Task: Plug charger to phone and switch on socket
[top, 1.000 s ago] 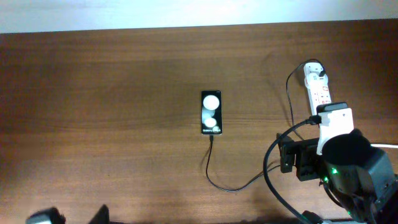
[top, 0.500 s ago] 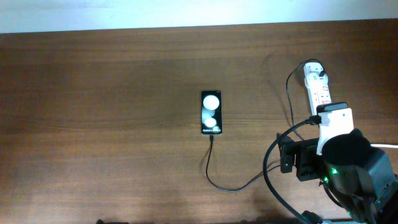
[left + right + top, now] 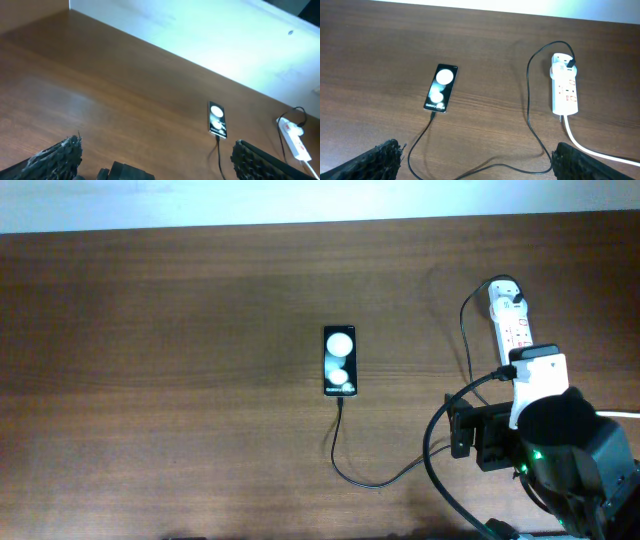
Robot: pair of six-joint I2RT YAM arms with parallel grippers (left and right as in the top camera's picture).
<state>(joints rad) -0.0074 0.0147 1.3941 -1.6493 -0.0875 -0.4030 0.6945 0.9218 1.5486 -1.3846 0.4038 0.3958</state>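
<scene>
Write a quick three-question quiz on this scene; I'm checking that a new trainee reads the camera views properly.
1. True or false: the charger reaches the end of the phone.
2. Seen from overhead, the socket lies: A) on the phone, B) apart from the phone, toward the right arm's side, C) between the phone and the left arm's side.
3. Short answer: is the right hand open or shut, and what does it hold?

Key: 1 true; 2 B; 3 open, holding nothing.
</scene>
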